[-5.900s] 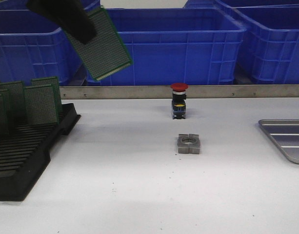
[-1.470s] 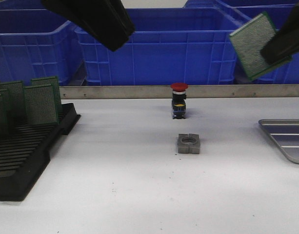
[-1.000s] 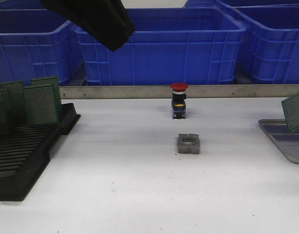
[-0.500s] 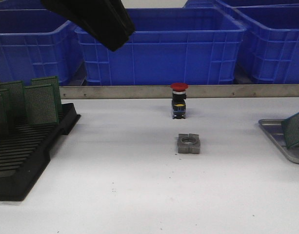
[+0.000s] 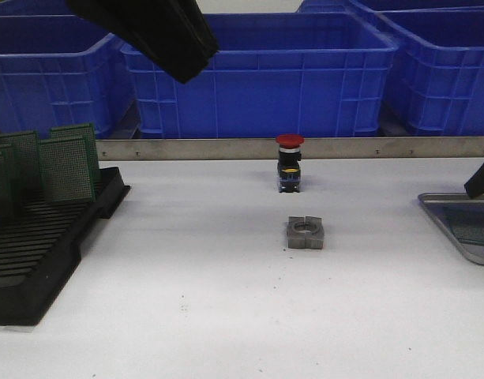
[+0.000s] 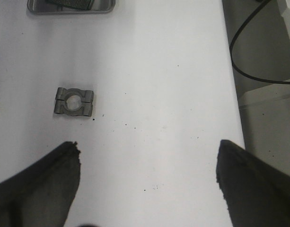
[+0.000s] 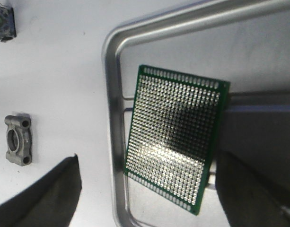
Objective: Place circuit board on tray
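The green circuit board [image 7: 175, 144] lies flat on the floor of the silver-grey tray [image 7: 111, 94], close to its rim, and nothing is holding it. My right gripper [image 7: 147, 189] is open above it, one finger over the table and one over the tray. In the front view the tray [image 5: 443, 217] is at the right edge, the board shows as a dark patch [image 5: 477, 227], and the right gripper [image 5: 480, 178] hangs just above. My left gripper [image 6: 147, 189] is open and empty, high at the upper left [image 5: 182, 67].
A black slotted rack [image 5: 36, 253] with several upright green boards [image 5: 64, 167] stands at the left. A red push-button [image 5: 290, 162] and a grey metal block [image 5: 305, 233] sit mid-table. Blue bins [image 5: 257, 71] line the back behind a metal rail [image 5: 368, 148].
The board went from the left gripper to the right. The right gripper brought it down onto the tray, let go and rose slightly. The left arm stayed still over the last second.
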Tool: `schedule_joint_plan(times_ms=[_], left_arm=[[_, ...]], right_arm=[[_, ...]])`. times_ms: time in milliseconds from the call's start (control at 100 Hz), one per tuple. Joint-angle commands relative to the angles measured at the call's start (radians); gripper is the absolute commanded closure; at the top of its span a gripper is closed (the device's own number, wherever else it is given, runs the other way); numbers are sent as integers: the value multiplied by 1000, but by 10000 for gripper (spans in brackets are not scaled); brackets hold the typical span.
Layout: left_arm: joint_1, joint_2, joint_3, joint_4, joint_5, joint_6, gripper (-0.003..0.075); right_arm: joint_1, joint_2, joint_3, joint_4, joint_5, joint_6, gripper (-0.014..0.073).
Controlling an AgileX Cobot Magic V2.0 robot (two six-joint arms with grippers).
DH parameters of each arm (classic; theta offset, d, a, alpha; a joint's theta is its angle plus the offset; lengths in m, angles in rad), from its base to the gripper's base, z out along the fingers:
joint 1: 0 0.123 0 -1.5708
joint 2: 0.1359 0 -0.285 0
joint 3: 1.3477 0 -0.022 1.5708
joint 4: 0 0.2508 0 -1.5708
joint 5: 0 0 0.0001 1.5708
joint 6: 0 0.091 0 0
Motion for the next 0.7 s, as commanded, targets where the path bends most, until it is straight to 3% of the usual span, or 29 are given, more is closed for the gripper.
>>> schedule_joint_plan(times_ms=[0, 170, 320, 460, 690], left_arm=[[-10, -49, -28, -58, 39, -6, 164], [-10, -49, -28, -47, 42, -6, 164], [21, -52, -28, 111, 42, -6, 164], [85, -52, -28, 237, 30, -6, 164], [235, -47, -28, 295, -68, -4, 164]], right_arm=[[-5, -64, -27, 35, 19, -10, -15], [-5, -92, -27, 35, 19, -13, -15], [-5, -96, -27, 35, 19, -13, -15], [-5, -96, -27, 35, 19, -13, -15], [-5, -96, -27, 35, 20, -13, -15]])
